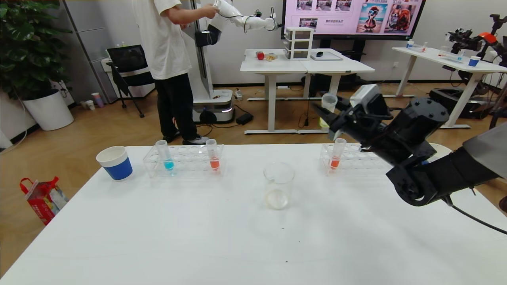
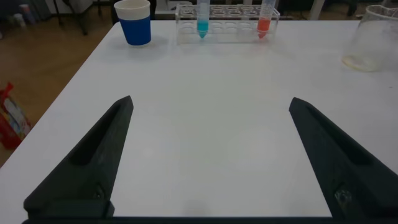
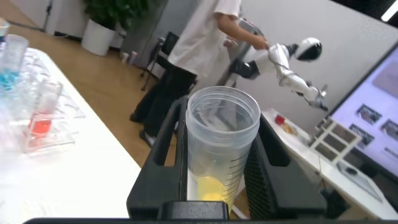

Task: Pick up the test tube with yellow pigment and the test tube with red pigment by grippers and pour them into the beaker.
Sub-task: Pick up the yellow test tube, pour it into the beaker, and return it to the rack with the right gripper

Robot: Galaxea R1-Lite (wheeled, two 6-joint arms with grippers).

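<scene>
Right claw grips ribbed clear yellow-pigment tube; cylindrical glass beaker off to the left on the table.

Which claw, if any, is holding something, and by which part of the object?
The right claw holds the clear plastic test tube with yellow pigment, gripped on its side walls below the rim. The left claw is open, holding nothing.

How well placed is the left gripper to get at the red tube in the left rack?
Probably yes. The left gripper is open, low over bare table, and the red tube stands upright in its rack ahead with nothing between. The right gripper is off holding the yellow tube.
</scene>
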